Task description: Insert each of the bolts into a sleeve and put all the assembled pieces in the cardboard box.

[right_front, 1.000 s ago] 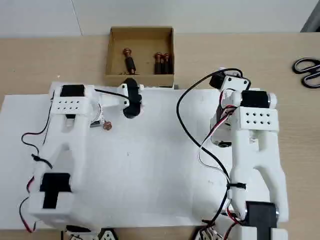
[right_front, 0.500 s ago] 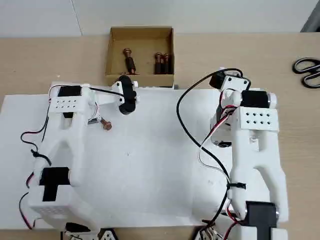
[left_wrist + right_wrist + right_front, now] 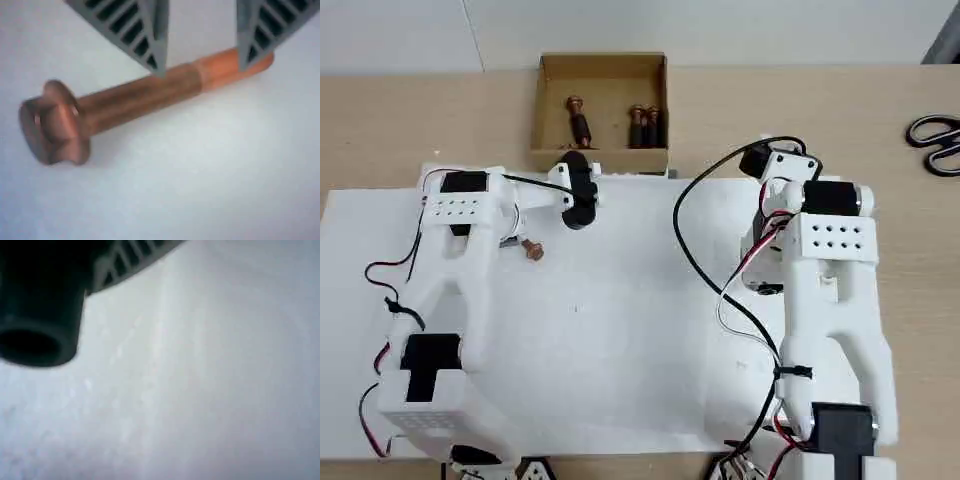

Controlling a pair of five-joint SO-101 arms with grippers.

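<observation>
A copper bolt (image 3: 135, 102) lies flat on the white board (image 3: 620, 340), its flanged head (image 3: 531, 248) peeking out beside the left arm in the high view. My left gripper (image 3: 202, 67) is open just above the bolt's shaft, one grey fingertip (image 3: 150, 45) over the middle and the other near the plain end. A black sleeve (image 3: 35, 315) hangs close over the board in my right gripper (image 3: 60, 295), open end showing, a grey finger (image 3: 130, 257) against it. The cardboard box (image 3: 548, 110) at the back holds assembled pieces (image 3: 580, 122) (image 3: 645, 125).
Both arms reach over the white board, the right arm (image 3: 830, 260) with a looping black cable (image 3: 695, 250). Scissors (image 3: 935, 140) lie on the wooden table at the far right. The board's middle is bare.
The left arm's wrist has swung slightly toward the box and settled over the bolt, which has shifted only slightly. The right arm has kept still.
</observation>
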